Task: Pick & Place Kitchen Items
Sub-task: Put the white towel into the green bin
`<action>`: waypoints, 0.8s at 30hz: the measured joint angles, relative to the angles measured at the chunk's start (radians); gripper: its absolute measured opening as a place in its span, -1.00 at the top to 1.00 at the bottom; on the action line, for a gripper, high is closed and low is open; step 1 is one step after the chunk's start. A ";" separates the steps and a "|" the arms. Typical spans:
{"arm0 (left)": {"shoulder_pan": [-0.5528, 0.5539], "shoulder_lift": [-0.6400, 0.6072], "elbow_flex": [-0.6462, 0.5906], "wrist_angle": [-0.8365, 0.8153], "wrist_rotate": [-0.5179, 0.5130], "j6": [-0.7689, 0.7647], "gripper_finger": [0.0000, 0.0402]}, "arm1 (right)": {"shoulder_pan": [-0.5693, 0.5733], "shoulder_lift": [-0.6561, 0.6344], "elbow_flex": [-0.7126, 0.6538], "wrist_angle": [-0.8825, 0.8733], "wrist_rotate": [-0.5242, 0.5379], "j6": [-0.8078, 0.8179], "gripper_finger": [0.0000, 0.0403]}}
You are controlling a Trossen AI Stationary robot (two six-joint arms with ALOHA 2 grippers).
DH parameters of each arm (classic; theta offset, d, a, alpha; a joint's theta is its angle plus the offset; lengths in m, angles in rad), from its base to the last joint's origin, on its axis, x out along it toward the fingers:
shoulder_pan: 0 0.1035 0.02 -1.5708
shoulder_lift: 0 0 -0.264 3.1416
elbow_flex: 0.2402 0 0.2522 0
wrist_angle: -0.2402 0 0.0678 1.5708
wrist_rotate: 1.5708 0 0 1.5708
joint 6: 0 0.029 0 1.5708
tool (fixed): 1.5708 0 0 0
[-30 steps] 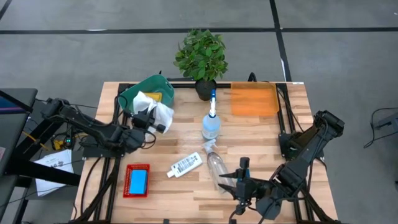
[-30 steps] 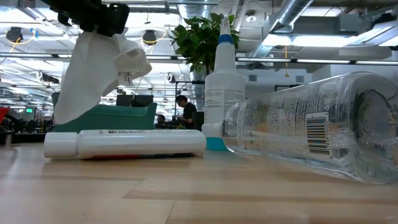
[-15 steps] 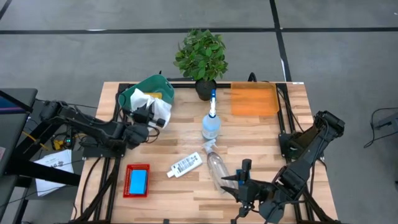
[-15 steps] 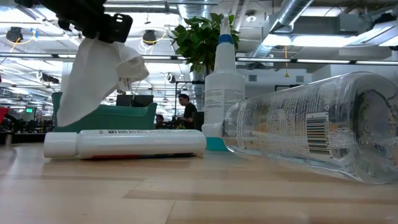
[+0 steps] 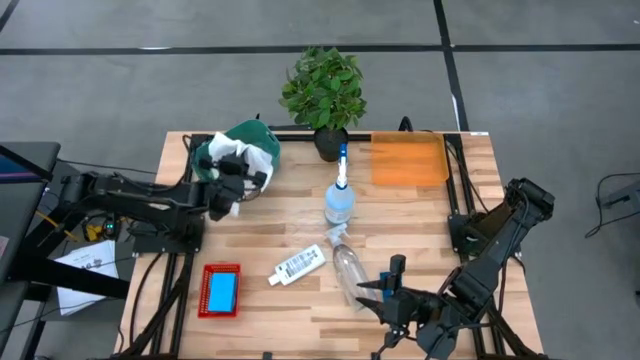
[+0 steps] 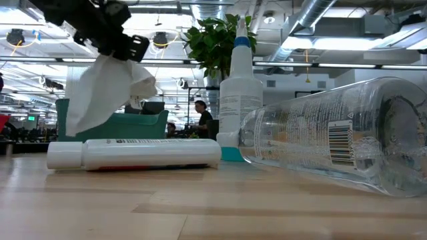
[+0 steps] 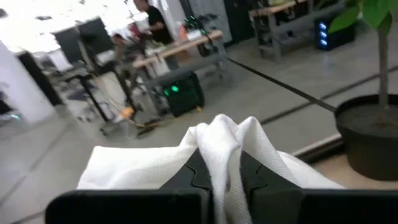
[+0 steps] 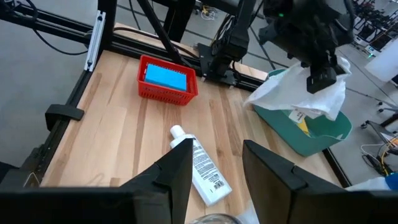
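Note:
My left gripper point(image 5: 232, 178) is shut on a white cloth point(image 5: 248, 160) and holds it over a green bin point(image 5: 245, 137) at the far left. My right gripper point(image 8: 217, 169) stands open above the near middle of the table, beside a clear spray bottle point(image 5: 350, 268) that lies on its side. A second spray bottle point(image 5: 340, 203) stands upright at mid-table. A small white labelled bottle point(image 5: 298, 264) lies on its side. A blue sponge point(image 5: 221, 290) sits in a red basket. Something yellow point(image 8: 303, 127) lies in the bin. My left gripper pinches a bunched fold of the cloth point(image 7: 227, 144) between its two fingers; how many layers, I cannot tell. The fingers lie level and come from the table's left. The cloth point(image 6: 107, 90) hangs below them, clear of the table; whether its lower end touches the bin I cannot tell.
A leafy plant in a black pot point(image 5: 323, 92) stands at the far edge, with an orange tray point(image 5: 408, 160) to its right. The red basket point(image 5: 206, 300) sits near the front left. Bare wood lies at the right point(image 5: 470, 230).
My left gripper has swung toward the table's far edge and the green bin, staying shut on the white cloth. The cloth has travelled with it, still hanging, and now sits over the bin.

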 joint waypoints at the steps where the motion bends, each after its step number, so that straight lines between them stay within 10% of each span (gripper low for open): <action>1: 0.024 0.000 0.000 0.000 0.039 0.000 0.96 | 0.001 0.000 0.000 0.000 0.000 0.000 0.34; 15: 0.333 0.000 0.000 0.240 0.491 0.216 0.96 | 0.008 0.000 0.000 0.000 0.000 0.001 0.34; 24: 0.462 0.000 0.000 0.312 0.543 0.364 0.97 | 0.008 0.000 0.000 -0.016 0.000 0.002 0.34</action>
